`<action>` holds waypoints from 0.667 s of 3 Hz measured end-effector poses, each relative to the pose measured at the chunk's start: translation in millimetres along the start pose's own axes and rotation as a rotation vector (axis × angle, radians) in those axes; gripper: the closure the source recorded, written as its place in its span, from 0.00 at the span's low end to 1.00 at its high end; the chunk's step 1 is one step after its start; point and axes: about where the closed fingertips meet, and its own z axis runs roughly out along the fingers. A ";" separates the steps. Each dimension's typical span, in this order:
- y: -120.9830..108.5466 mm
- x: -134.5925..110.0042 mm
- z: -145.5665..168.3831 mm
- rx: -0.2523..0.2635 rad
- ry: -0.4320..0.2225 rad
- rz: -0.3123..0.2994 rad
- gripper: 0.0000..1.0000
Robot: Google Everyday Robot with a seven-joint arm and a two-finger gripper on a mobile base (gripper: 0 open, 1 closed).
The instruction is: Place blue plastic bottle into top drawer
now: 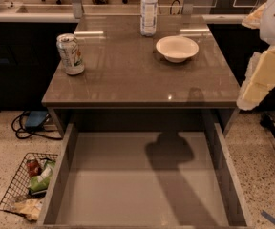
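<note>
The blue plastic bottle (148, 11), clear with a white cap and a pale label, stands upright at the far edge of the grey-brown table (128, 80). The top drawer (142, 185) is pulled out wide open below the table's front edge, and nothing lies in it. My gripper (261, 80), cream and white, hangs at the right edge of the view, beside the table's right side, well away from the bottle and above floor level. It holds nothing that I can see. Its shadow falls across the drawer bottom.
A short white-green drink can (70, 54) stands at the table's left. A white bowl (177, 48) sits right of centre, in front of the bottle. A wire basket (25, 185) with rubbish lies on the floor left of the drawer. Cables (30, 123) lie under the table's left side.
</note>
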 end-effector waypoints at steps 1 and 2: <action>-65.5 -17.9 15.0 0.084 -0.098 0.054 0.00; -140.0 -34.5 28.9 0.182 -0.270 0.172 0.00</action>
